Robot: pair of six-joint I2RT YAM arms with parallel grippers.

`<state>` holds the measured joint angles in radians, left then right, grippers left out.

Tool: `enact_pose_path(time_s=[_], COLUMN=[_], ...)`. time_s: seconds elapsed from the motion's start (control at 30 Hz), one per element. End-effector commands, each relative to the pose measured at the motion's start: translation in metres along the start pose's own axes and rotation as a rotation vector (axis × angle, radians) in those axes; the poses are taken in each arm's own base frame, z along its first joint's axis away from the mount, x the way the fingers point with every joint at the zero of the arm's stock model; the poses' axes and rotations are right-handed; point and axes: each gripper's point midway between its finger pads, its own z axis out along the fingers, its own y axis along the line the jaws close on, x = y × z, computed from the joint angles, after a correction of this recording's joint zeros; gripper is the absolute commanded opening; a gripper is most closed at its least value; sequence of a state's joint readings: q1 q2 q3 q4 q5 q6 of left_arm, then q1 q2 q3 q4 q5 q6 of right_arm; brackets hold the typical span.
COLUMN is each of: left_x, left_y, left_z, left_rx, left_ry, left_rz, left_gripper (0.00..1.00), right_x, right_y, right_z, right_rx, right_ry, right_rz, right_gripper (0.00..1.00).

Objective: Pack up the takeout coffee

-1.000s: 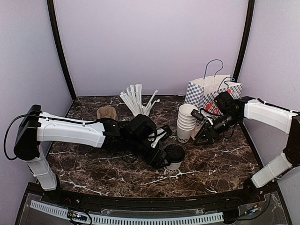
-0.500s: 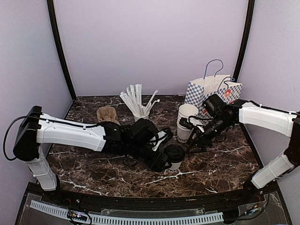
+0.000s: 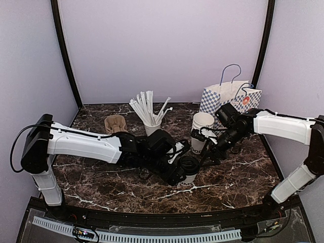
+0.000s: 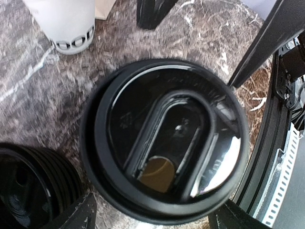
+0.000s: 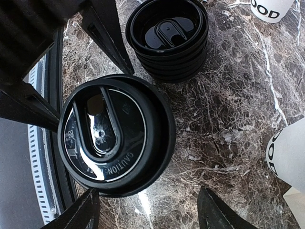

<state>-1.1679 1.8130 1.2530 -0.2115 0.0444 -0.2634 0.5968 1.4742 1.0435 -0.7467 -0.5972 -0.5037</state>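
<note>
The takeout coffee, a white paper cup [image 3: 189, 177] with its black lid [image 3: 188, 164] on, stands upright on the marble in front of the centre. The lid fills the left wrist view [image 4: 164, 138] and shows in the right wrist view [image 5: 114, 136]. My left gripper [image 3: 180, 170] hangs open over the cup's left side [image 4: 152, 212], one finger [image 4: 78, 212] on each side of the lid; I cannot tell whether they touch it. My right gripper [image 3: 204, 156] is open and empty just right of the cup [image 5: 147, 210], low over bare marble.
A stack of black lids [image 5: 167, 36] lies beside the cup. A stack of white cups [image 3: 202, 126], a cup of white straws [image 3: 151, 119], a brown pulp carrier [image 3: 115, 123] and a checked paper bag [image 3: 230, 96] stand behind. The table edge [image 3: 152, 215] is close in front.
My right gripper has come left and down from the stack of white cups to the lidded cup. My left arm has shifted slightly right; the cup has stayed put.
</note>
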Motion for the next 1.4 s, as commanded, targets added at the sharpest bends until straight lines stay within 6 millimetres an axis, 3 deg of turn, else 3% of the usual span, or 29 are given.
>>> enact_pose_path(time_s=[0.0,0.43,0.63,0.83,0.93,1.0,1.37], left_x=[-0.008,-0.027,-0.021,-0.003,-0.003,-0.015,-0.043], left_y=[0.006,0.04,0.044,0.031,0.018,0.005,-0.002], left_z=[-0.005,-0.015,-0.022,-0.045,-0.055,-0.057,-0.034], left_rx=[-0.035,-0.08,-0.085,-0.04,0.016,0.062,0.089], left_ry=[-0.001,-0.039,-0.011,0.01,-0.028,-0.079,-0.155], left_rz=[0.053,0.037,0.048,-0.018,-0.085,-0.122,-0.287], left_gripper=[0.83,0.81,0.8,0.8,0.81,0.82,0.81], right_x=[-0.011,-0.006,-0.006,-0.013,-0.017,-0.022,-0.037], right_y=[-0.001,0.004,0.005,0.005,-0.003,-0.007,-0.012], right_z=[-0.005,-0.008,-0.013,-0.023,-0.02,-0.016,-0.008], right_rx=[0.03,0.028,0.045,0.082,0.128,0.126,0.085], right_ry=[-0.031,-0.02,-0.016,-0.026,-0.022,-0.018,-0.034], right_rz=[-0.046,-0.052,-0.062,-0.083,-0.095,-0.1,-0.112], right_gripper=[0.71,0.71,0.71,0.71,0.7,0.7,0.78])
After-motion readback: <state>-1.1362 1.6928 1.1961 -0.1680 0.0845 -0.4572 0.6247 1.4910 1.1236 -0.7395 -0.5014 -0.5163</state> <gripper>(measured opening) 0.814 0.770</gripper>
